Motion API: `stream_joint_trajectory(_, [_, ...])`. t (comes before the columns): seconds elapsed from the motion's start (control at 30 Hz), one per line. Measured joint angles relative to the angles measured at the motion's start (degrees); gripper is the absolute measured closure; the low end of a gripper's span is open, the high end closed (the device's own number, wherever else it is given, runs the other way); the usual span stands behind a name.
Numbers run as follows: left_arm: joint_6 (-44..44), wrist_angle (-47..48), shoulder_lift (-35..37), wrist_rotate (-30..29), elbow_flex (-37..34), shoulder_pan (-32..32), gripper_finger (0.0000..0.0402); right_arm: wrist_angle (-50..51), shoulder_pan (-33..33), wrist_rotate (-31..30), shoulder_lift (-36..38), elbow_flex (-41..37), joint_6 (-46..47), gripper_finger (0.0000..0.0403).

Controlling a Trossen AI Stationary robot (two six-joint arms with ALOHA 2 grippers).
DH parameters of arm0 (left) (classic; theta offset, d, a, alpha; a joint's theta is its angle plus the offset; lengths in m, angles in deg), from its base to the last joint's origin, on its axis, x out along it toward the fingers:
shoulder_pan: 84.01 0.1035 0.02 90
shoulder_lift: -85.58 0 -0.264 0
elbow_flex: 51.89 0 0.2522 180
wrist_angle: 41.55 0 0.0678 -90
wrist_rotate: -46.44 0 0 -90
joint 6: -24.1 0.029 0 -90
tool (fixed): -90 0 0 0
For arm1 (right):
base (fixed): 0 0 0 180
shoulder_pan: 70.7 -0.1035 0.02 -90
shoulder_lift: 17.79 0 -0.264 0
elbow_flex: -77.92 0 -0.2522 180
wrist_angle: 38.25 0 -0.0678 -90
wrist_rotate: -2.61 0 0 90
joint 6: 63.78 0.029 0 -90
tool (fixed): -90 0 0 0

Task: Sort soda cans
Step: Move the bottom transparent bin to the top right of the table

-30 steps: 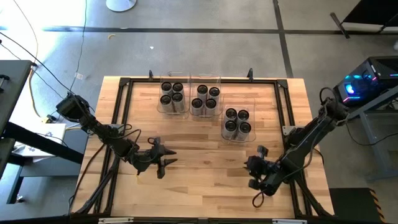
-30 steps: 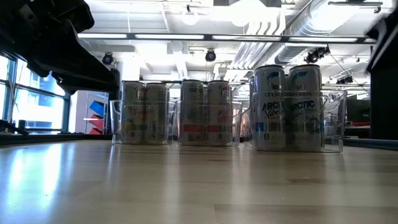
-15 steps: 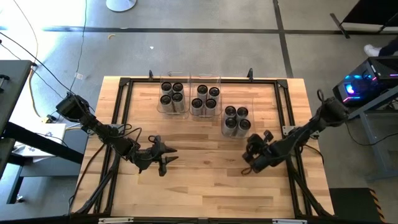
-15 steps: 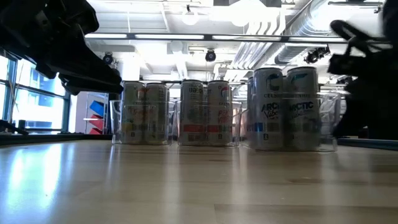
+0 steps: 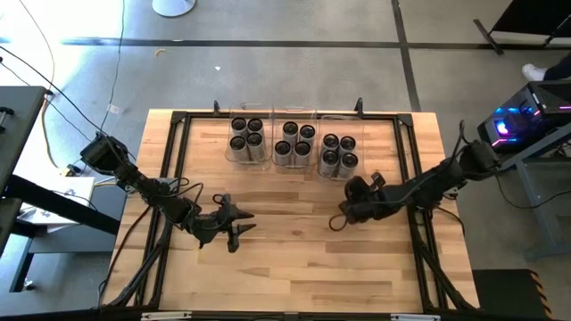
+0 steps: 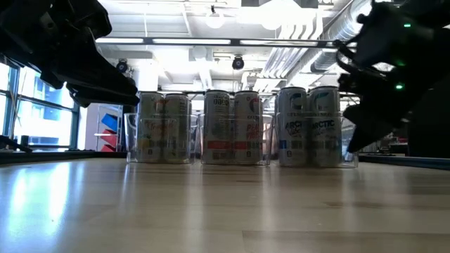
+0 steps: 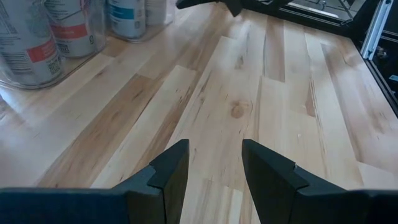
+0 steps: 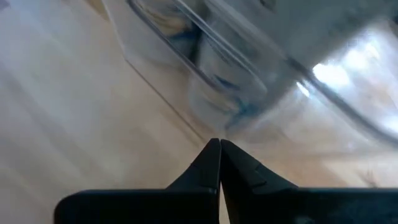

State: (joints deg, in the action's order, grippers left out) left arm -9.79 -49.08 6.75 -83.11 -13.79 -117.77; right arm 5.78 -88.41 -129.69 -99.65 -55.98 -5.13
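Several soda cans stand upright in three clear bins along the table's far side: a left bin (image 5: 247, 136), a middle bin (image 5: 294, 143) and a right bin (image 5: 338, 152). In the low view the right bin's cans (image 6: 309, 126) carry blue print. My right gripper (image 5: 364, 185) is shut and sits at the right bin's near right corner. My left gripper (image 5: 248, 225) stands open over bare wood at the near left, nothing between its fingers (image 7: 168, 174). My right gripper's shut fingertips (image 8: 211, 152) meet the right bin's clear wall low down (image 8: 186, 118), close to its near right corner. They slant downward from the near right. The bin stands flat on the table. The picture is blurred, so the exact spot is unsure.
A black frame rail (image 5: 178, 125) runs round the tabletop. Bare wood (image 5: 285, 223) lies between the two arms and along the near side. Dark cables trail by the left arm (image 5: 165, 187).
My right gripper has swung from near the table's front edge toward the far edge and left, sinking and turning, and has shut. The right bin with its cans has slid toward the far edge, into line with the other two bins.
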Motion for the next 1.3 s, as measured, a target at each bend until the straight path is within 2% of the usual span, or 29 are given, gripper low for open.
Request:
stream_joint_trajectory(0.4, [0.06, 0.00, 0.00, -0.02, 0.00, 0.00, 0.0259, -11.58, 8.73, -0.09, 0.00, 0.04, -14.72, 0.0402])
stream_joint_trajectory(0.53, [0.08, 0.01, 0.00, 0.66, 0.00, -0.02, 0.0259, -12.16, 8.08, 0.06, -0.02, 1.70, -17.30, 0.0402])
stream_joint_trajectory(0.7, [-0.64, 4.01, 2.24, 3.71, 0.00, -0.49, 0.0259, -8.43, 3.00, 0.21, -0.02, 6.40, -17.52, 0.0403])
stream_joint_trajectory(0.83, [-7.20, 15.69, 6.71, 0.94, 0.00, -1.81, 0.0259, 0.01, -2.20, 0.95, 0.63, 9.60, -12.87, 0.0403])
stream_joint_trajectory(0.97, [-19.49, 32.37, 12.18, -3.03, 0.00, -3.55, 0.0259, 9.44, -6.87, 3.57, 2.89, 10.12, -3.70, 0.0403])
stream_joint_trajectory(1.1, [-30.22, 46.42, 15.99, -3.44, -0.83, -4.72, 0.0259, 18.31, -10.44, 2.82, 5.71, 8.37, 6.26, 0.0403])
stream_joint_trajectory(1.3, [-34.77, 44.40, 17.71, -3.88, -8.59, -1.26, 0.0259, 18.08, -7.85, 1.28, 9.52, 0.64, 11.90, 0.0403])
